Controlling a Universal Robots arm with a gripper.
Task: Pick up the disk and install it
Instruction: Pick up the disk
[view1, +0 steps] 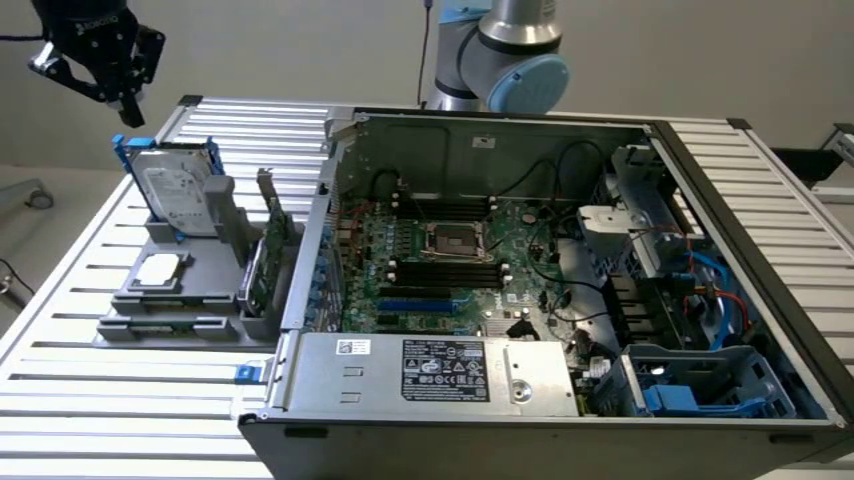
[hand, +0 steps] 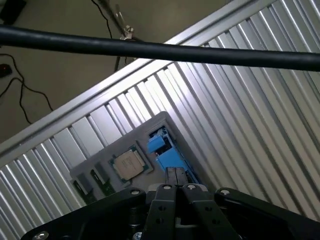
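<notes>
One slatted metal table (view1: 80, 400), cut off at the left, right and bottom edges of the exterior view. On it, one open computer case (view1: 747, 190), near corner cropped, motherboard (view1: 454, 250) bare inside, one blue drive cage (view1: 707, 385) at the exterior view's lower right, partly hidden by the case wall. Behind the case, one robot arm (view1: 514, 60), upper part cut off. Beside the case, on the exterior view's left, one grey tray (view1: 160, 320).

Standing upright in the tray's far slot: the disk (view1: 180, 190), silver with a white label and blue frame, lower edge hidden in the slot. In the wrist view, only its near end masked by the fingers, with its blue frame mostly in view.

Above the disk and apart from it: one gripper (view1: 128, 112), jaws pressed together, empty (hand: 175, 172).

Flat on the tray: one small square chip (view1: 159, 268). Edge-on against the case: one green card (view1: 274, 250), hard to make out. Across the wrist view: one black cable (hand: 160, 50), both ends cut off.
</notes>
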